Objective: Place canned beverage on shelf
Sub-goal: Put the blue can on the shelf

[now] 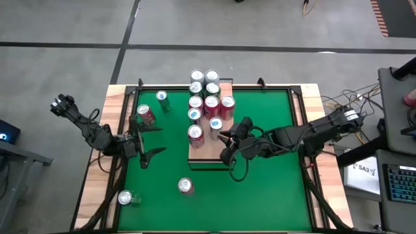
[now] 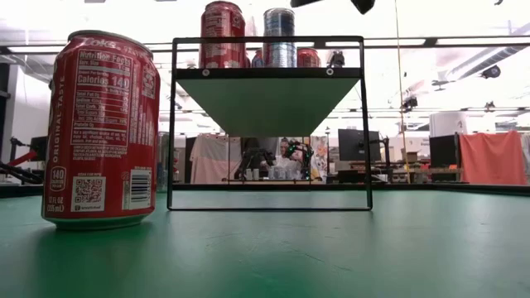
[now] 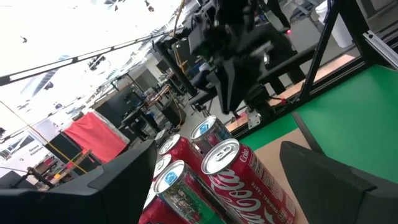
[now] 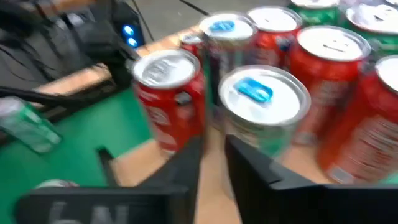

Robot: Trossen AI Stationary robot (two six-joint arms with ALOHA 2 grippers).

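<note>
A green-topped counter (image 1: 273, 175) carries a long pale reddish wooden shelf (image 1: 201, 156) crowded with red and silver cans (image 1: 211, 104). The right pincer (image 1: 229, 144), nearly shut, hovers at the shelf's three o'clock edge; the left pincer (image 1: 144, 138) waits spread at nine o'clock.

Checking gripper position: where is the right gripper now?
High view: the right gripper hovers over the shelf's right edge, beside the standing cans.

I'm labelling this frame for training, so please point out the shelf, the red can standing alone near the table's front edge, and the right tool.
shelf (image 1: 207, 158): high view, bare wood at its front end.
red can (image 1: 186, 186): high view, its top.
right tool (image 1: 225, 145): high view, midway between its fingertips.
</note>
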